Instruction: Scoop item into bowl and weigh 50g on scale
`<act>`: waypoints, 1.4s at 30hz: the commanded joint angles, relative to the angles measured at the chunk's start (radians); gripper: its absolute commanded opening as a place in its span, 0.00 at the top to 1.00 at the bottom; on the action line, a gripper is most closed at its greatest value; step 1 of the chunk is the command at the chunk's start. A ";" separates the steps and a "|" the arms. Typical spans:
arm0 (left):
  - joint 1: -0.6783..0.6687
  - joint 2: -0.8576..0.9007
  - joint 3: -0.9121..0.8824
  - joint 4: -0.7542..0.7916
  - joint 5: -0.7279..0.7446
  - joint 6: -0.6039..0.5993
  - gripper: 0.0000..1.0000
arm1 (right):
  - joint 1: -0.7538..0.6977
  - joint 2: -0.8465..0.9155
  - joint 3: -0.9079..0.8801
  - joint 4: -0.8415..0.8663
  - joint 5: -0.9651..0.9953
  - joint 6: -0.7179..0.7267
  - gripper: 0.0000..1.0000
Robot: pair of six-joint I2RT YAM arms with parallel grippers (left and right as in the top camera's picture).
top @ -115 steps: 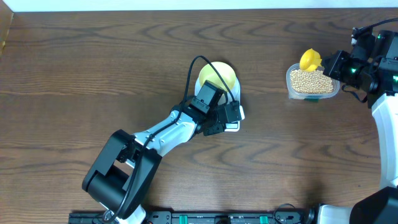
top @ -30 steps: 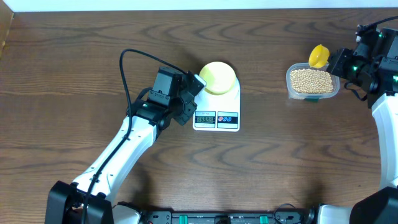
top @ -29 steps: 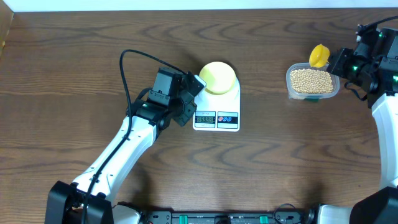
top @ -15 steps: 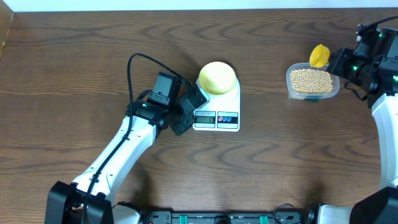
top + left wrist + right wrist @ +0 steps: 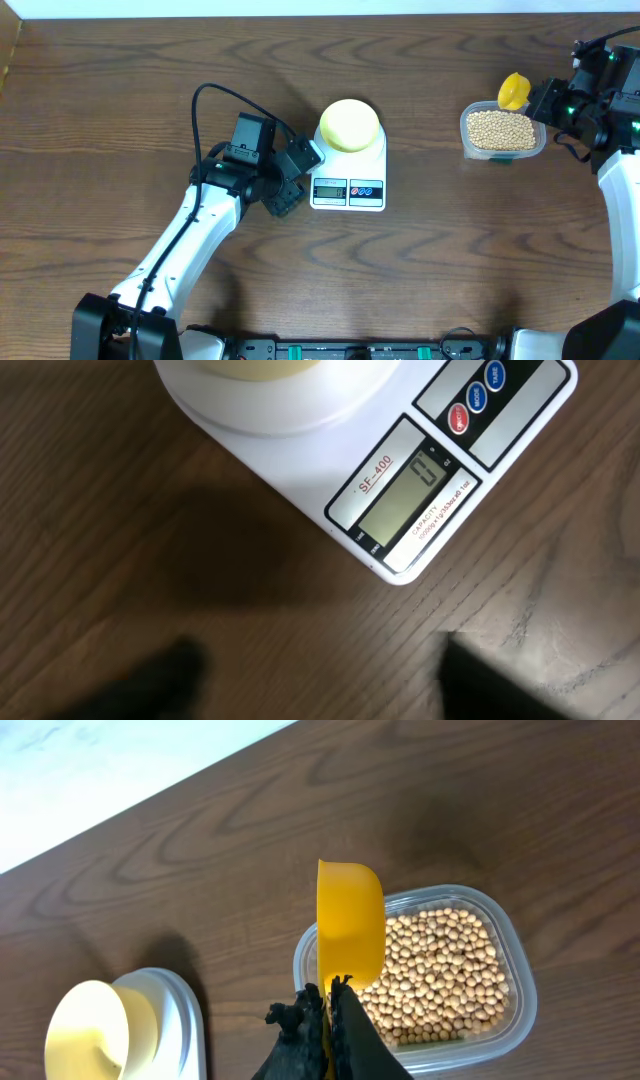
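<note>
Grips the yellow scoop in the right hand, poised at the rim of the clear tub of beans. Spreads the left hand wide and empty just left of the scale on the worktop. Finds the bowl already set there, seemingly bare — leaves all scooping and weighing. Since earlier, pulled leftward off the scale's display.

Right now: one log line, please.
left gripper open beside white digital scale | pale yellow-green bowl on it, empty | right gripper holds yellow scoop by tan beans
</note>
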 commanded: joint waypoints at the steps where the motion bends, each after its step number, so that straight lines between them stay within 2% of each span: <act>1: 0.003 -0.015 -0.004 -0.005 0.022 0.008 0.02 | -0.002 -0.011 0.019 -0.002 0.009 -0.015 0.99; 9: 0.014 -0.014 -0.004 0.061 0.072 0.026 0.02 | -0.002 -0.011 0.019 -0.006 0.009 -0.015 0.99; 14: 0.146 -0.029 -0.004 0.036 0.408 0.176 0.02 | -0.002 -0.011 0.019 -0.022 0.010 -0.015 0.99; 16: 0.220 -0.039 -0.005 -0.012 0.481 0.240 0.02 | -0.002 -0.011 0.019 -0.023 0.010 -0.016 0.99; 20: 0.340 -0.071 -0.004 -0.154 0.505 0.390 0.02 | -0.002 -0.011 0.019 -0.022 0.009 -0.014 0.99; 21: 0.365 -0.089 -0.005 -0.203 0.512 0.463 0.02 | -0.002 -0.011 0.019 -0.022 0.009 -0.015 0.99; 28: 0.380 -0.078 -0.016 -0.208 0.620 0.589 0.02 | -0.002 -0.011 0.019 -0.022 0.009 -0.014 0.99; 37: 0.395 -0.071 -0.024 -0.189 0.562 0.592 0.02 | -0.002 -0.011 0.019 -0.024 0.009 -0.015 0.99; 42: 0.441 -0.071 -0.024 -0.167 0.561 0.500 0.02 | -0.002 -0.011 0.018 -0.025 0.009 -0.014 0.99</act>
